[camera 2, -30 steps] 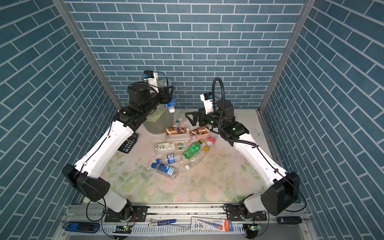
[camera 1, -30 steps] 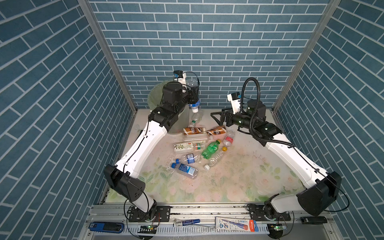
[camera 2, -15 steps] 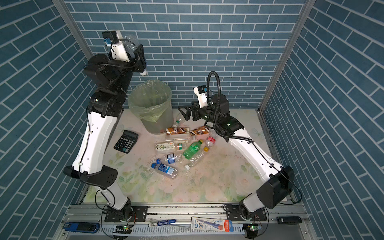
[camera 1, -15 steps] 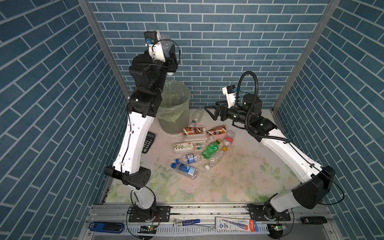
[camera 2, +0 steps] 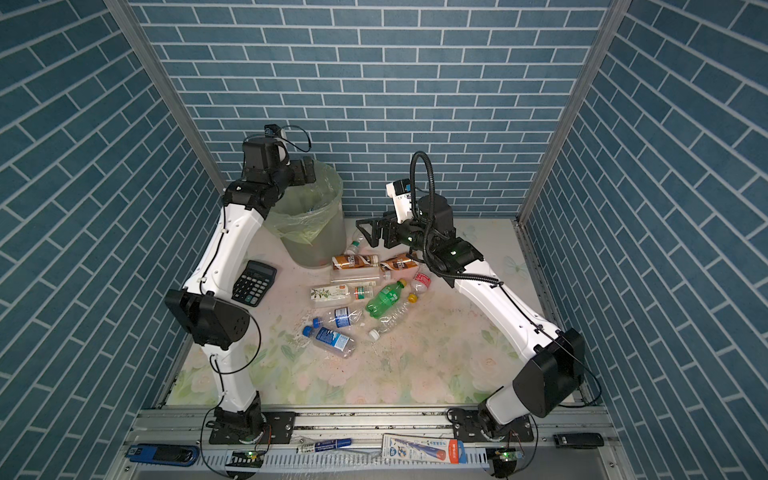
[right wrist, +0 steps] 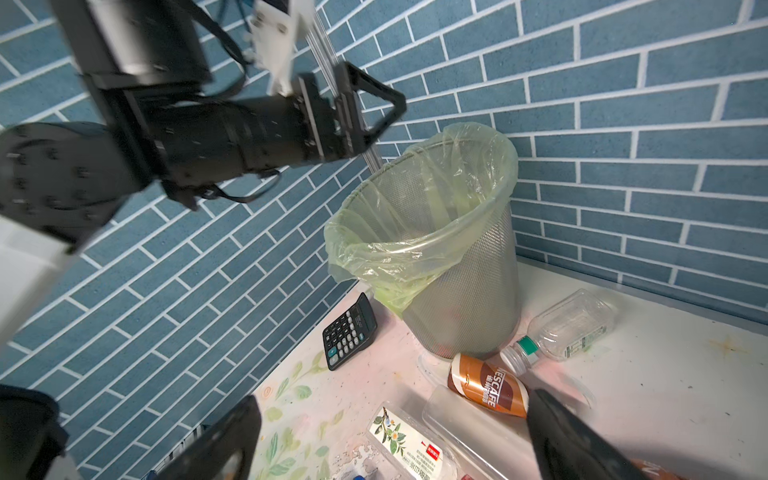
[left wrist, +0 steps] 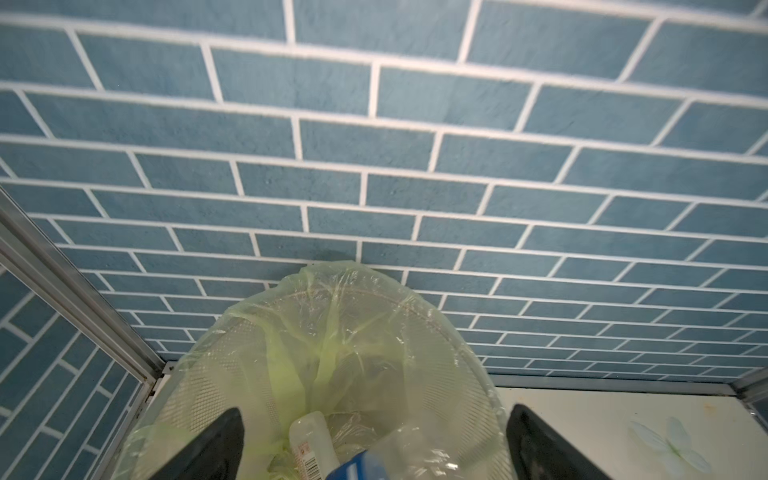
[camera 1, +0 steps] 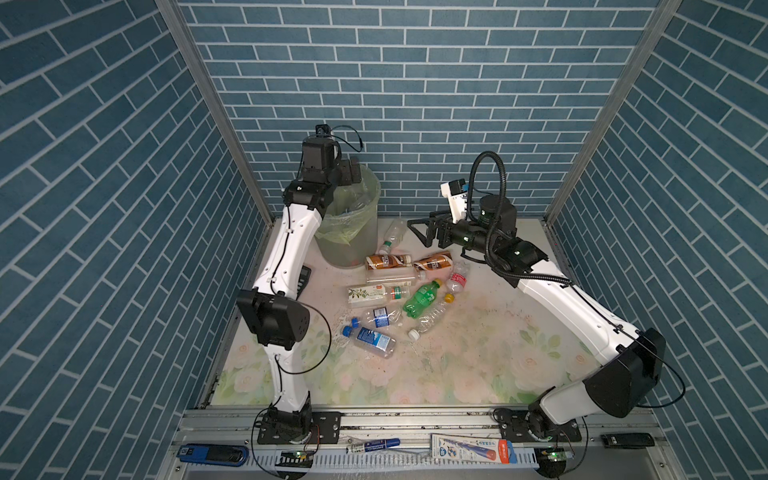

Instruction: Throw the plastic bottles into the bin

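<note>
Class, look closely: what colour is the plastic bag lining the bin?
Pale green and see-through. The bag shows best in the right wrist view.

Green-lined bin (right wrist: pixel 469 299) on the surface (right wrist: pixel 665 395), calculator (right wrist: pixel 348 332) beside it, brown-wrapped bottle (right wrist: pixel 488 387) and clear bottle (right wrist: pixel 573 326) at its base.

Bins (camera 1: pixel 345 253): one.
Brown-wrapped bottles (camera 1: pixel 386 261) (camera 1: pixel 434 262): two, on the table.
Green bottles (camera 1: pixel 422 297): one.
Blue-labelled bottles (camera 1: pixel 380 316) (camera 1: pixel 372 338): two on the table, each blue-capped.
Other clear bottles (camera 1: pixel 395 235) (camera 1: pixel 390 274) (camera 1: pixel 365 293) (camera 1: pixel 457 279) (camera 1: pixel 430 320): five I can count on the table; the heap overlaps, so maybe one more.
Bottles in the bin (left wrist: pixel 311 440) (left wrist: pixel 361 464): two show from above.
Calculators (camera 2: pixel 254 282): one.
Robot arms (camera 1: pixel 291 245) (camera 1: pixel 561 303): two.
</note>
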`<action>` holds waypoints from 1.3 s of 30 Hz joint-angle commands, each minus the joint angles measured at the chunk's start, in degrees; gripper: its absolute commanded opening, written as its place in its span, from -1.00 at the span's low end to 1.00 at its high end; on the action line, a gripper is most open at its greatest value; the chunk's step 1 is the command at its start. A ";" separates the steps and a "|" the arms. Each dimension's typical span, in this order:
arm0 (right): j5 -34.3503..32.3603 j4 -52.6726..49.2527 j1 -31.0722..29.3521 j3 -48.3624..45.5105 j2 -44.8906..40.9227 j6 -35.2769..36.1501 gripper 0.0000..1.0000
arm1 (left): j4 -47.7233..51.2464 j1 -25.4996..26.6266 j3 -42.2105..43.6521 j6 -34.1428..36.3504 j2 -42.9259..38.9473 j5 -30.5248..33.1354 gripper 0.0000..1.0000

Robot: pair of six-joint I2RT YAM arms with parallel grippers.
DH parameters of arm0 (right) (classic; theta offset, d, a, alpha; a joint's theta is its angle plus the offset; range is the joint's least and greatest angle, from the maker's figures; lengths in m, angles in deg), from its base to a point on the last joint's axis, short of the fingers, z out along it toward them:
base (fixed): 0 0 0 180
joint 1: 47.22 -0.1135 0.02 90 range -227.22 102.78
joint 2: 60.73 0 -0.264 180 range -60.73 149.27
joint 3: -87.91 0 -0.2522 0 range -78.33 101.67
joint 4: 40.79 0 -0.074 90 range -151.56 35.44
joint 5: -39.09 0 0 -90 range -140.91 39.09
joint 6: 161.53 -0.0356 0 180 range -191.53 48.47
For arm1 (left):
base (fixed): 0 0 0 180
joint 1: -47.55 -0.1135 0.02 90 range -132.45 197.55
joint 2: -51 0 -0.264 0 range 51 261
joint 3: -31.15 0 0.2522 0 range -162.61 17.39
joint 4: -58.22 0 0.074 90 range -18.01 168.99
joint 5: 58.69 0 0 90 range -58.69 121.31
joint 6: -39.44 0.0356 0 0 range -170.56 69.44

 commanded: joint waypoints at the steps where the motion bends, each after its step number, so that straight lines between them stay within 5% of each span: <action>1: -2.15 0.44 -0.25 -2.11 -2.08 -1.68 0.98 | -3.52 4.02 0.94 3.77 -7.23 3.21 0.99; 18: -16.15 -13.74 9.44 -16.22 -7.47 -8.89 0.98 | -9.66 24.60 25.18 11.97 -19.68 4.66 0.99; 26: -19.61 -13.34 10.90 -20.72 -0.40 -11.84 0.99 | -10.29 25.22 34.22 8.66 -18.37 -2.13 0.99; 32: -20.93 -11.49 10.85 -21.97 5.81 -14.21 0.98 | -14.70 25.28 43.51 -0.01 -17.27 -4.39 0.99; 39: -21.87 -8.27 10.83 -23.02 11.73 -16.44 0.91 | -10.11 25.33 43.54 -0.84 -13.77 -7.69 0.99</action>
